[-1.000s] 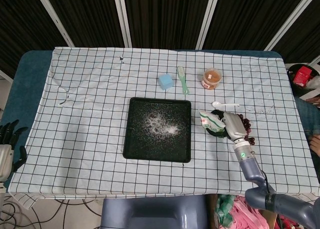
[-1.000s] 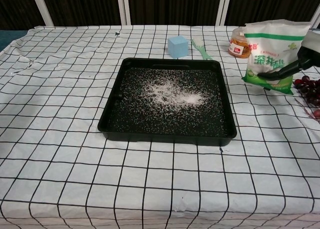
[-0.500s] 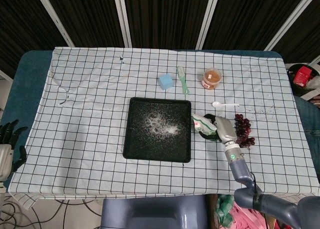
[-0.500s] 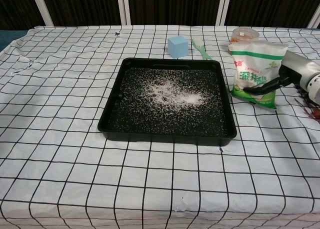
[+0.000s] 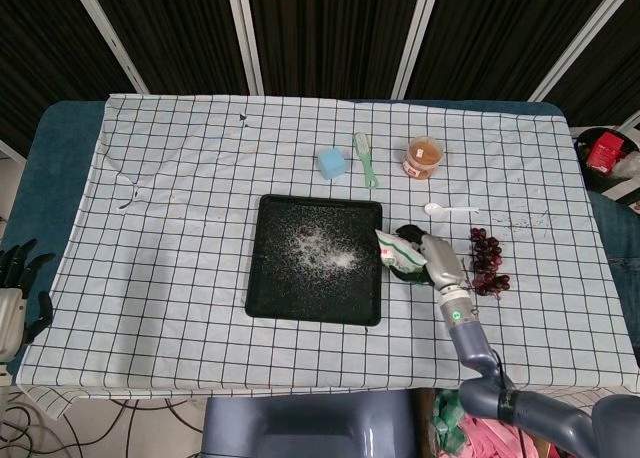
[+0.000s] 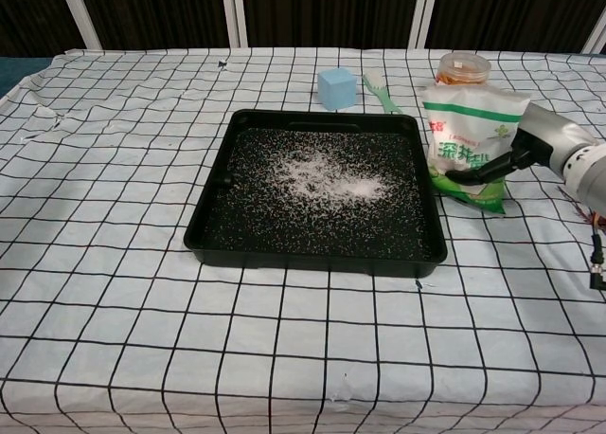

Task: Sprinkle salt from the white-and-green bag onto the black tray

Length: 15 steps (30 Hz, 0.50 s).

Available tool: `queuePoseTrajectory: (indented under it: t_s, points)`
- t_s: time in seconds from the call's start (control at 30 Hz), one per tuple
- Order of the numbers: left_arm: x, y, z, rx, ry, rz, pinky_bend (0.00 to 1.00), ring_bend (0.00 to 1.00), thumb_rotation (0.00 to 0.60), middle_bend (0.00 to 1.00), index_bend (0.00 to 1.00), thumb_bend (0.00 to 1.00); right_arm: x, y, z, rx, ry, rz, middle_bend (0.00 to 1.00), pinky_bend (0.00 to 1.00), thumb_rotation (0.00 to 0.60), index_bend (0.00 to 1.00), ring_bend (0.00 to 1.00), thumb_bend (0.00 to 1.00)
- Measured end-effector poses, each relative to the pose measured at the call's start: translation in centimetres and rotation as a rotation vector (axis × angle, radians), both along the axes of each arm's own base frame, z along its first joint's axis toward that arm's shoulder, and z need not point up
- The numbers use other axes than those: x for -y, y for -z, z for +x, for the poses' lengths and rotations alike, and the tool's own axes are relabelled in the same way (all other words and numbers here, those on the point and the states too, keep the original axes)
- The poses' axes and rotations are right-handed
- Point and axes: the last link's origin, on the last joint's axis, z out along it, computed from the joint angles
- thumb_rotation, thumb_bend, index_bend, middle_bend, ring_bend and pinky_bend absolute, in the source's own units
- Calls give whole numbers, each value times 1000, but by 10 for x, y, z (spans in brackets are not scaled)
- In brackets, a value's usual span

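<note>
The black tray (image 5: 275,303) (image 6: 218,233) lies at the table's middle with white salt (image 5: 322,248) (image 6: 317,175) scattered over its centre. My right hand (image 5: 437,258) (image 6: 540,140) grips the white-and-green salt bag (image 5: 396,253) (image 6: 469,140) just off the tray's right edge, the bag upright and low over the cloth. My left hand (image 5: 12,278) hangs off the table's left edge, fingers apart, holding nothing.
A light blue cube (image 5: 332,163) (image 6: 337,87), a green brush (image 5: 366,160) (image 6: 382,94) and an orange-filled jar (image 5: 423,157) (image 6: 462,70) stand behind the tray. A white spoon (image 5: 448,209) and dark red grapes (image 5: 487,262) lie right of the bag.
My right hand has carried the salt bag leftward and lower, from over the grapes to right beside the tray's right edge. The left hand has not moved.
</note>
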Motion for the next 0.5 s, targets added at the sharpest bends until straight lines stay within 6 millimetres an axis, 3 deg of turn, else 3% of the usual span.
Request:
queuePoseTrajectory:
  t_s: [0.5]
  points:
    - [0, 0, 0, -4, 0, -1, 0, 0, 600, 38, 201, 662, -12, -14, -2, 48, 18, 13, 150, 398, 600, 291, 227, 131]
